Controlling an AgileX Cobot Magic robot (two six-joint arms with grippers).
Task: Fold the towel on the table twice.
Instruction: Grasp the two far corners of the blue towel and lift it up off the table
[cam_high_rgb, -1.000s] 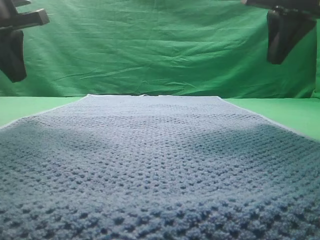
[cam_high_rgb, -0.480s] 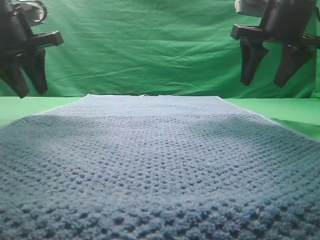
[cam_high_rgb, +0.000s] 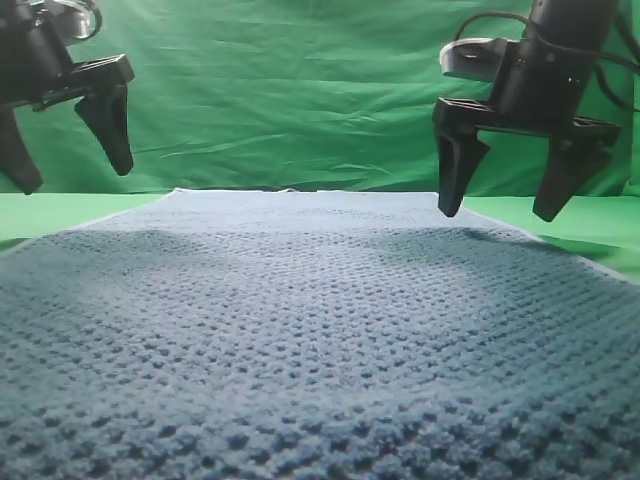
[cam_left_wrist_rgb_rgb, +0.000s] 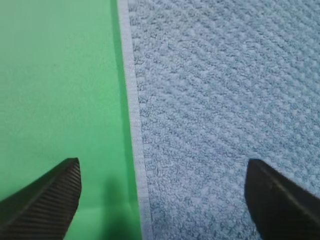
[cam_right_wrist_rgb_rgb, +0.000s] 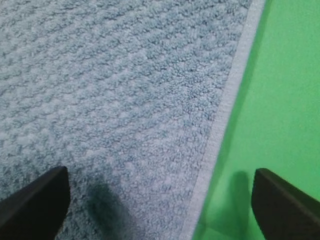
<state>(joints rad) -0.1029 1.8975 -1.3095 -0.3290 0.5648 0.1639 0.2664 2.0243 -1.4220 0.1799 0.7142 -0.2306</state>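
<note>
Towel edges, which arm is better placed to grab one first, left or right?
Neither clearly: both straddle a hem with open jaws. Slight edge to the right gripper, which hangs nearer the towel in the high view. The left gripper looks higher.

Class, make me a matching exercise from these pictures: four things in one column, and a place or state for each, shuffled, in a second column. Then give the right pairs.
Things
1. towel
2. table
3. left gripper
4. right gripper

Places or states
A. open above the towel's right edge
B. lying flat and unfolded
C. open above the towel's left edge
D. bare green surface showing on both sides of the towel

Pairs: 1-B, 2-D, 3-C, 4-A
</note>
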